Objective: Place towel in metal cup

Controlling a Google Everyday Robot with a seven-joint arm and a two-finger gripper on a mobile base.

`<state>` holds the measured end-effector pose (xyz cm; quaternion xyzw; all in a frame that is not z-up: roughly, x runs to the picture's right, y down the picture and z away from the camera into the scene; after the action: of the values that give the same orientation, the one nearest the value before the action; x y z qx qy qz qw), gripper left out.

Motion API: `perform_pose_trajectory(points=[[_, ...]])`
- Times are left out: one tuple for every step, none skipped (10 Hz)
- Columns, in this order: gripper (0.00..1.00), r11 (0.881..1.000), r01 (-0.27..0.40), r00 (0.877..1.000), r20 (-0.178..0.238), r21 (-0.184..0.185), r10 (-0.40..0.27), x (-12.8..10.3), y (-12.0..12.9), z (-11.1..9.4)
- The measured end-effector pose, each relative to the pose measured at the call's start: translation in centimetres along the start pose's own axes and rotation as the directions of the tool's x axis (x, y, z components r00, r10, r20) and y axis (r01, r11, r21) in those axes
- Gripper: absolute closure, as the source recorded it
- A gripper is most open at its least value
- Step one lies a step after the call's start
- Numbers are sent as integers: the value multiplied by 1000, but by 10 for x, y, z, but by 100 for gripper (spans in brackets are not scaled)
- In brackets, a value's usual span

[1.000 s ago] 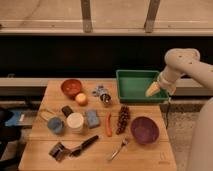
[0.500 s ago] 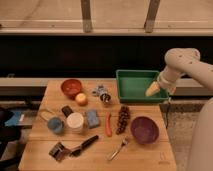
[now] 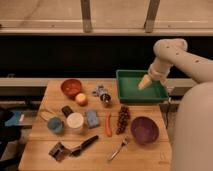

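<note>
A small blue folded towel point(image 3: 92, 118) lies flat on the wooden table point(image 3: 145, 155), between a white cup point(image 3: 75, 122) and an orange carrot point(image 3: 108, 125). A small metal cup point(image 3: 105, 99) stands upright just behind it, near the table's middle. My gripper point(image 3: 144, 83) hangs on the white arm point(image 3: 172, 55) at the right. It sits over the green tray point(image 3: 161, 95), far right of the towel and the metal cup, and holds nothing that I can see.
An orange bowl point(image 3: 71, 86), an apple point(image 3: 81, 98), a blue cup point(image 3: 55, 125), grapes point(image 3: 121, 119), a purple bowl point(image 3: 144, 130), a fork point(image 3: 118, 149) and a black-handled tool point(image 3: 75, 148) crowd the table. A silvery-blue object point(image 3: 99, 90) lies behind the metal cup.
</note>
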<state>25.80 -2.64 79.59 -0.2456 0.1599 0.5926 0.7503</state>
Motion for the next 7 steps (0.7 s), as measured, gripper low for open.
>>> perform_pose_trajectory(points=[[20,997,80,997,1,-7,-80,-20,23,0],[20,989,150,989,1,-14,-150,-34,43,1],[20,977,211,977,5,-22,-211,-48,62,0],[20,964,264,965,13,-32,-264,-60,83,0],[20,959,281,960,19,-41,-280,-64,93,0],[20,960,280,960,17,-33,-279,-63,89,-1],[20,960,277,961,11,-33,-277,-61,87,0]])
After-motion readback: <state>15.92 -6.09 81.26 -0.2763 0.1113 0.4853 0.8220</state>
